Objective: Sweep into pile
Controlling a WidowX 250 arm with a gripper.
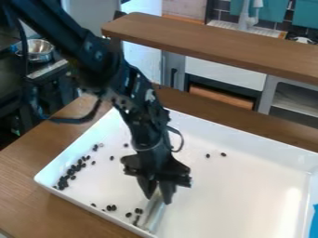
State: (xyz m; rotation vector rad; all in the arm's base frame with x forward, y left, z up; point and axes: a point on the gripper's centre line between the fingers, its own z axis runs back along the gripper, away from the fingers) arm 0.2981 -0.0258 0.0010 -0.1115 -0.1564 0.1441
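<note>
One white tray (pixel 229 195) sits on the wooden counter (pixel 25 172), and the task's dark beans (pixel 71 171) lie inside it. The one arm (pixel 133 100) comes in from the upper left, and its gripper (pixel 157 199) hangs over the near part of the tray. Its two fingers are closed around one pale blade (pixel 152 214), which slants down between them to the tray floor by the near wall.

Most of the beans, well over a dozen, form a crowded band along the left wall; they overlap too much for an exact count. Just beyond the band's far end is a small group of two or three. Two single beans lie between that group and the arm. Along the near wall are two beans side by side, one to their left, and a few more close to the blade. On the far side, right of the gripper, two beans lie near each other.

Behind the tray are one raised wooden shelf (pixel 217 42) and two teal cloths (pixel 305 16); one metal bowl (pixel 40 50) stands at the upper left.
</note>
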